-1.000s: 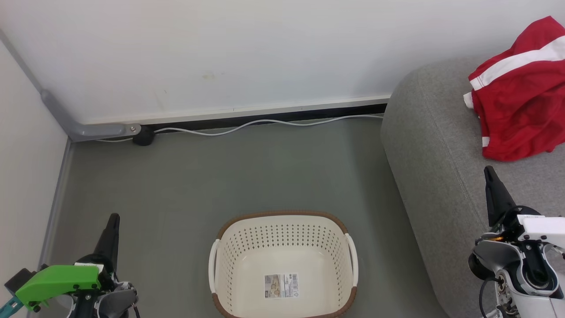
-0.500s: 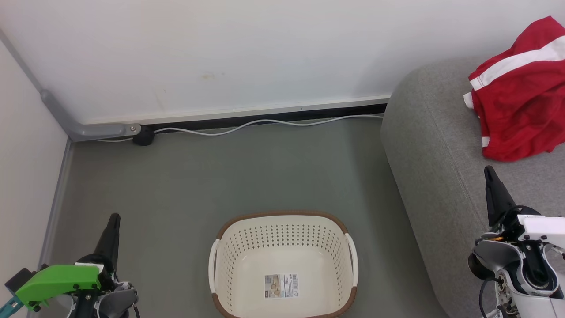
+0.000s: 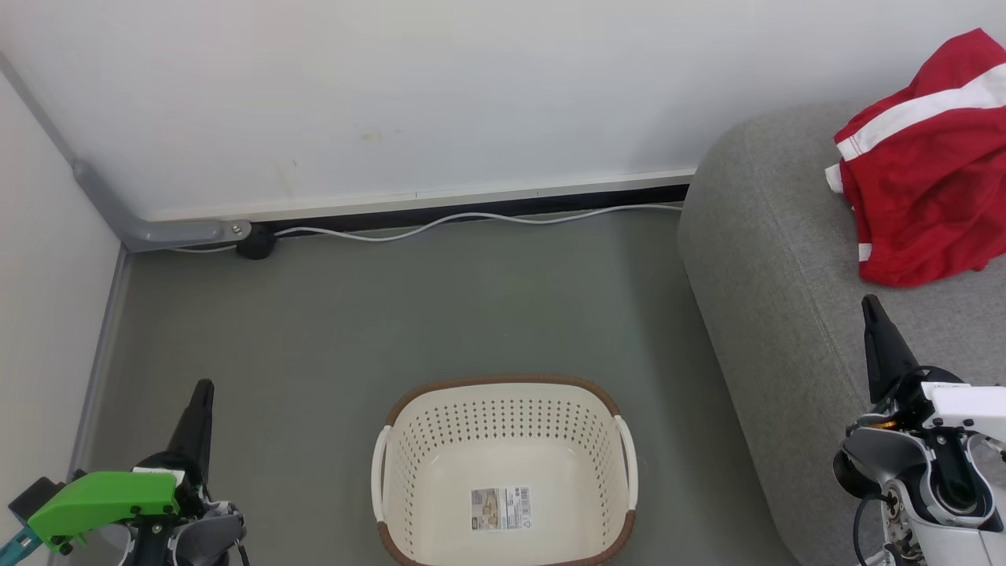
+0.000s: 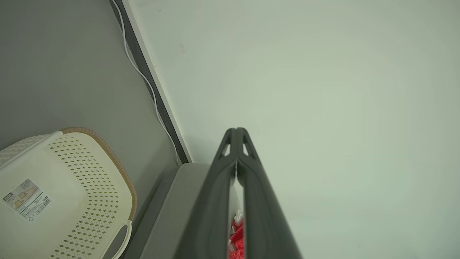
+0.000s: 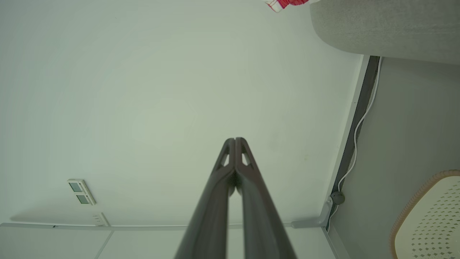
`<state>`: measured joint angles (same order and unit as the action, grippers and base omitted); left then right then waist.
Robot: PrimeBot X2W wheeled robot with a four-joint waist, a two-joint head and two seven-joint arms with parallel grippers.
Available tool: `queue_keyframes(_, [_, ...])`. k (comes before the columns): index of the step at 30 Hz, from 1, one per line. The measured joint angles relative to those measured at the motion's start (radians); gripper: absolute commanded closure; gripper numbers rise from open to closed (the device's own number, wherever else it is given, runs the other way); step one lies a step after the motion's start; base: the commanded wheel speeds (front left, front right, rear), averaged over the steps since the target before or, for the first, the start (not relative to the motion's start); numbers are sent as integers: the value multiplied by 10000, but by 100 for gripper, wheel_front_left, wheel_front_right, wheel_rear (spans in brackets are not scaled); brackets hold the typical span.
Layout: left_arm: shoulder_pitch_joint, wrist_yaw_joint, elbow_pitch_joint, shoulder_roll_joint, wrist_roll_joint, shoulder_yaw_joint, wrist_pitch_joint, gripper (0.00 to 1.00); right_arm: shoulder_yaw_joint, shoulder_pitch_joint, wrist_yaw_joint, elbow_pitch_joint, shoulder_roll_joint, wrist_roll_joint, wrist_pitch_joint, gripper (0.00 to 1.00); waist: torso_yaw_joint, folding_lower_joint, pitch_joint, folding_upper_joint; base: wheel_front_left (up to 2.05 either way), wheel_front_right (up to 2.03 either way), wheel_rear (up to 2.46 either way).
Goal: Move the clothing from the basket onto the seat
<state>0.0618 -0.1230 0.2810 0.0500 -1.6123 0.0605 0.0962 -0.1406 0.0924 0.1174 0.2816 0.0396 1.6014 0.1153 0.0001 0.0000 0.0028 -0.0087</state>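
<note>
Right gripper (image 3: pixel 871 310) stands at the lower right of the head view, over the front part of the seat (image 3: pixel 770 259), its fingers pressed into one dark point. The clothing (image 3: pixel 923 165) lies beyond the fingertips, heaped on the seat near the wall and apart from the gripper. The left gripper (image 3: pixel 202 391), likewise narrowed to a point, is above the floor (image 3: pixel 393 314) to the left of the basket (image 3: pixel 503 409), whose bottom shows a sticker (image 3: pixel 501 509).

From the left wrist, the left gripper (image 4: pixel 236 131) has its tips touching. The basket (image 4: pixel 90 169) sits at the lower left beside the seat (image 4: pixel 172 205), and a strip of the clothing (image 4: pixel 237 237) shows between the fingers.

From the right wrist, the right gripper (image 5: pixel 235 140) is closed tip to tip. The clothing (image 5: pixel 287 3) peeks in at the top edge on the seat (image 5: pixel 388 28), and the basket (image 5: pixel 431 216) is at the lower right corner.
</note>
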Motion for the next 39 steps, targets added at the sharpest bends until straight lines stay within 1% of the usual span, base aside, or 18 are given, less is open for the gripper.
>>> queue_keyframes(39, [0,0,-29,-8,0,15,0,100,4,-1,0,-6,0,0,0,100,0,0,1,0,0,0,0])
